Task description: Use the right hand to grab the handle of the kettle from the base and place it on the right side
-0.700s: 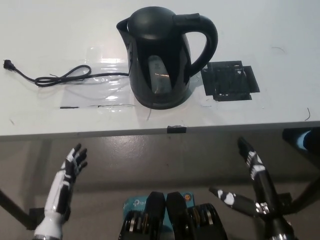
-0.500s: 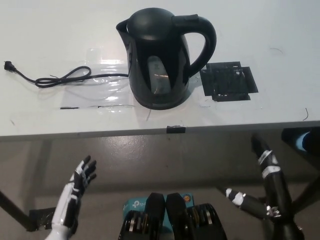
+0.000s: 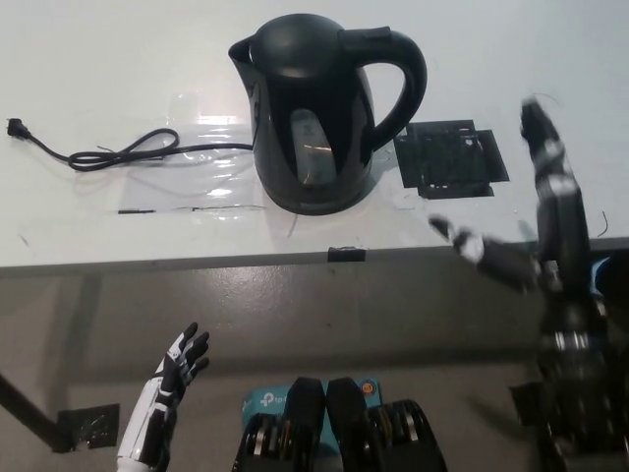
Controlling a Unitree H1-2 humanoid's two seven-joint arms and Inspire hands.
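Black kettle point(image 3: 316, 108) upright on base at table point(image 3: 118, 59) centre, handle point(image 3: 401, 84) facing right, spout left. Right hand point(image 3: 536, 231) raised over table's right edge, well right of handle — fingers spread, holding nothing. Left hand point(image 3: 162, 408) low at bottom left, below table edge — fingers apart, empty. Power cord point(image 3: 118, 152) lies left of kettle; black taped patch point(image 3: 450, 159) just right of it.

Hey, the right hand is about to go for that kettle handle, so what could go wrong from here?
The right hand is open, over the table's right edge, apart from the kettle. Swinging left, it might strike the handle from outside and tip the kettle. The cord trails left from the base, so a tilted lift might drag the base along. The left hand hangs below the table.
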